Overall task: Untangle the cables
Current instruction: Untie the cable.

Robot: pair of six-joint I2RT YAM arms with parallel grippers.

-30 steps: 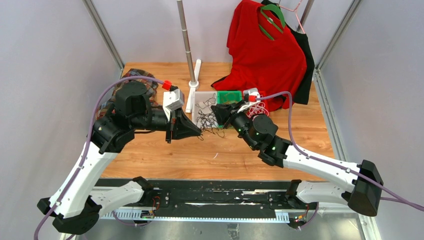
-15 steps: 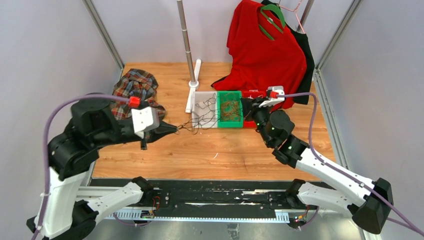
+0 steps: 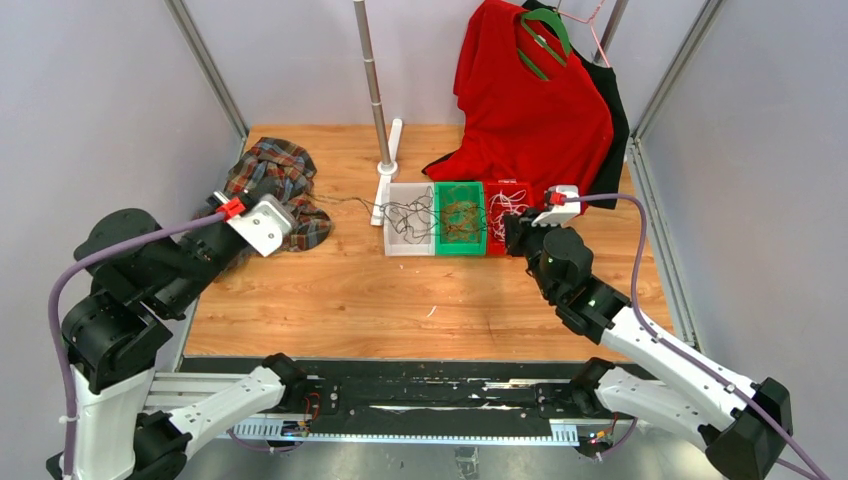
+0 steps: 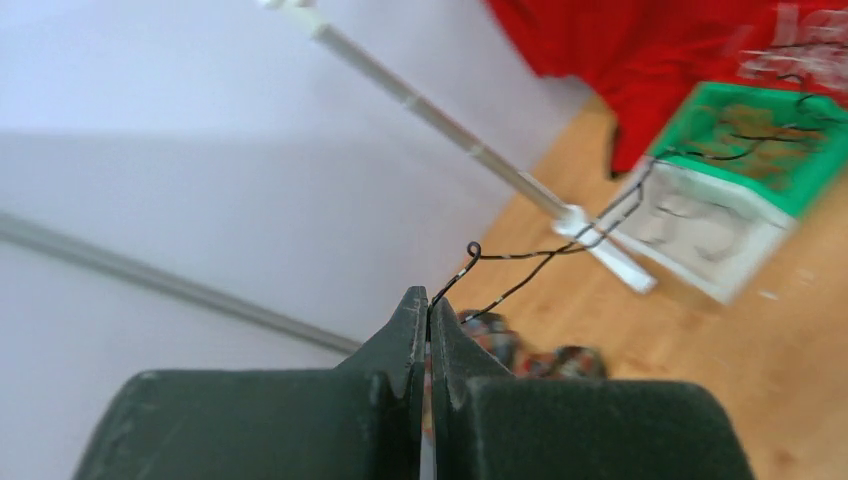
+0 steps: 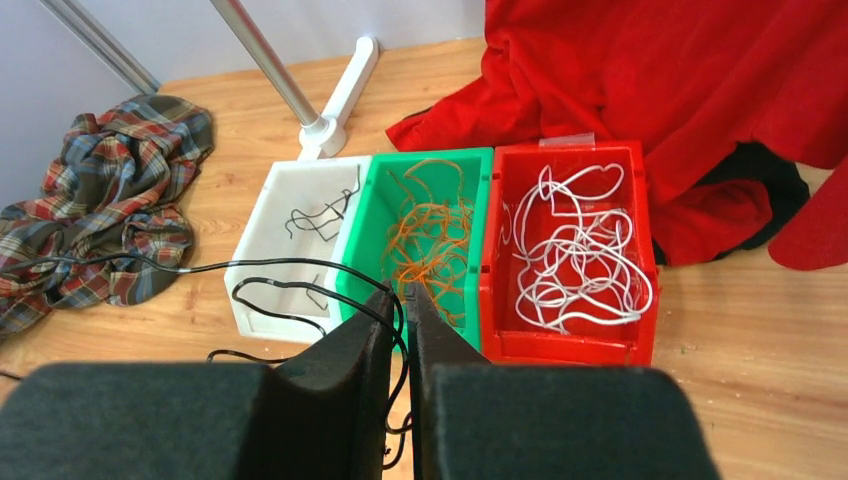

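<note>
Wood tabletop (image 3: 400, 300) sits inside plain grey walls, and two arms start at its near edge. The left pincer (image 4: 428, 300) is up in the air on the left, above a checked cloth (image 5: 100, 200). Its two fingers are squeezed shut on the end of a thin black cable (image 4: 450, 279). From there the cable goes right, through the air, to the bins.

The right pincer (image 5: 398, 295) is on the right, just near the bins. Its fingers are almost together, and the same black cable goes down between them, so it is pinched there too. Loops of this cable hang over the near side of the white bin (image 5: 262, 232) and the green bin (image 5: 430, 157).

Three bins stand side by side, touching, in the middle of the tabletop. The white bin on the left has a few short black bits in it. The green bin in the middle has curly orange cables (image 5: 430, 230). The red bin (image 5: 570, 150) on the right has looped white cables (image 5: 580, 262).

Farther back, a metal pole (image 3: 372, 80) stands up on a white foot. A red shirt (image 3: 530, 100) hangs at the far right, and its bottom lies on the wood behind the bins.
</note>
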